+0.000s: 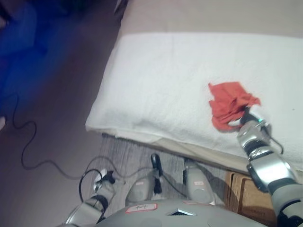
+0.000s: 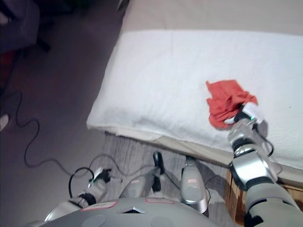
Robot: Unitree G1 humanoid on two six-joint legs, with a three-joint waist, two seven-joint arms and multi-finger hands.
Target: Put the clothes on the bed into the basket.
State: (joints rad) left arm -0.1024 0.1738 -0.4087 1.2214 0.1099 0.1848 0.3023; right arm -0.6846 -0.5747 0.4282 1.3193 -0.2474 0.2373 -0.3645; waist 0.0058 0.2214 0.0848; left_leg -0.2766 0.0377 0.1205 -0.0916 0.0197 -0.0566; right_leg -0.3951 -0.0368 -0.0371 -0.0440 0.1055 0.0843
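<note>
We see the red cloth crumpled near the bed's front edge, toward its right | right hand at the cloth's lower right edge, grip unclear | left hand low by the floor, fingers unclear.

Brown floor, grey striped rug, wicker bedside basket

The right hand's fingers are at the red cloth, but whether they are gripping it is unclear. The bed is running off the right edge. The left hand is showing too small to read.
</note>
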